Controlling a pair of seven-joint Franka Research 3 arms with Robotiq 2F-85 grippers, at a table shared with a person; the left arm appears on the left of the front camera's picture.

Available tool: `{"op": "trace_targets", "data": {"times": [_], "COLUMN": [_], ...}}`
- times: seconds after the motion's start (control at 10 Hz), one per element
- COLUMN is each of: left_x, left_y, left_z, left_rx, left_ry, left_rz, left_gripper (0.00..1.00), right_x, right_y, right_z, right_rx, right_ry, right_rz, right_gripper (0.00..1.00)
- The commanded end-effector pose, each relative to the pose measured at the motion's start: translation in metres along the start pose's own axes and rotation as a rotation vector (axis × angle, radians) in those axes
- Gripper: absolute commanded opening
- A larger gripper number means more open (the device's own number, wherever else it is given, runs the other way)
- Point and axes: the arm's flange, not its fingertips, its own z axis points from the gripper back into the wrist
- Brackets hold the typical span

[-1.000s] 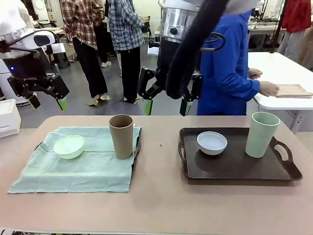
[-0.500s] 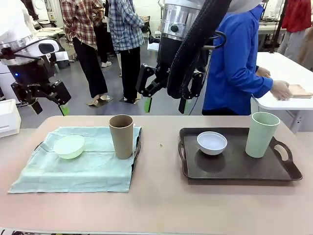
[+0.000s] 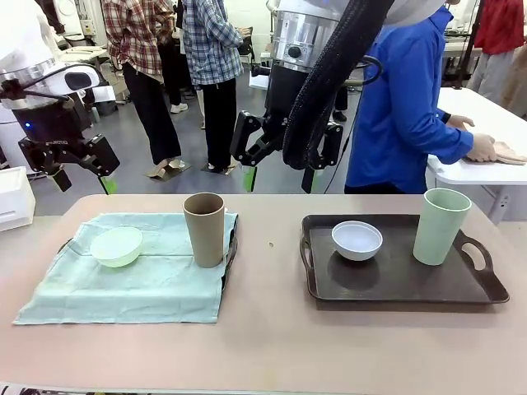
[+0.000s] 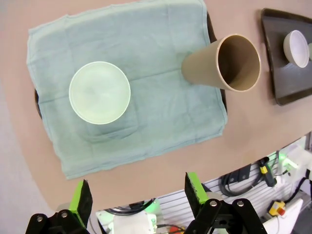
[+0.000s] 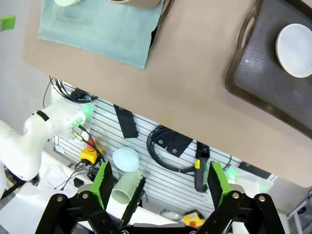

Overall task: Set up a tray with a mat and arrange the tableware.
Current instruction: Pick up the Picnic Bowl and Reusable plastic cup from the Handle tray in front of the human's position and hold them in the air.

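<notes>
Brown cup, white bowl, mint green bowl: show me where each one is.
Brown cup (image 3: pixel 204 230), front view, side wall.
White bowl (image 3: pixel 356 239), front view, inner floor.
Mint green bowl (image 4: pixel 99 92), left wrist view, inner floor.

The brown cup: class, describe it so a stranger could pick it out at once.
On the left half of the table lies a pale green cloth. At its right edge stands the brown cup, tall and upright. The mint bowl beside it is low; the other tall cup is pale green, on the bare dark tray.

I read no text, label, brand or number anywhere; brown cup (image 3: pixel 204 229), pale green cup (image 3: pixel 441 225), mint green bowl (image 3: pixel 116 245), white bowl (image 3: pixel 356 239) all unmarked.
</notes>
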Motion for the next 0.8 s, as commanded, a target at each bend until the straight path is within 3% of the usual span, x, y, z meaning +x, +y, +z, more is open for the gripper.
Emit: {"op": "trace_targets", "data": {"times": [0.0, 0.3, 0.4, 0.5, 0.7], "left_x": [-0.001, 0.0, -0.009, -0.014, -0.022], "left_y": [0.0, 0.0, -0.003, -0.008, -0.014], "left_z": [0.001, 0.0, -0.008, -0.011, -0.012], "left_rx": [0.001, 0.0, -0.031, -0.039, -0.13], "left_ry": [-0.004, 0.0, -0.011, -0.024, -0.087], "left_rz": [-0.013, 0.0, -0.054, -0.096, -0.103], "left_gripper": [1.0, 1.0, 1.0, 1.0, 1.0], "right_x": [-0.005, 0.0, -0.018, -0.035, -0.064], "right_y": [-0.004, 0.0, -0.011, -0.028, -0.07], "right_z": [-0.005, 0.0, 0.007, 0.018, 0.037], "right_rx": [0.021, 0.0, 0.038, -0.004, -0.034], "right_ry": [-0.015, -0.001, 0.031, 0.015, -0.068], "right_rz": [0.015, 0.0, 0.071, 0.15, 0.097], "right_gripper": [1.0, 1.0, 1.0, 1.0, 1.0]}}
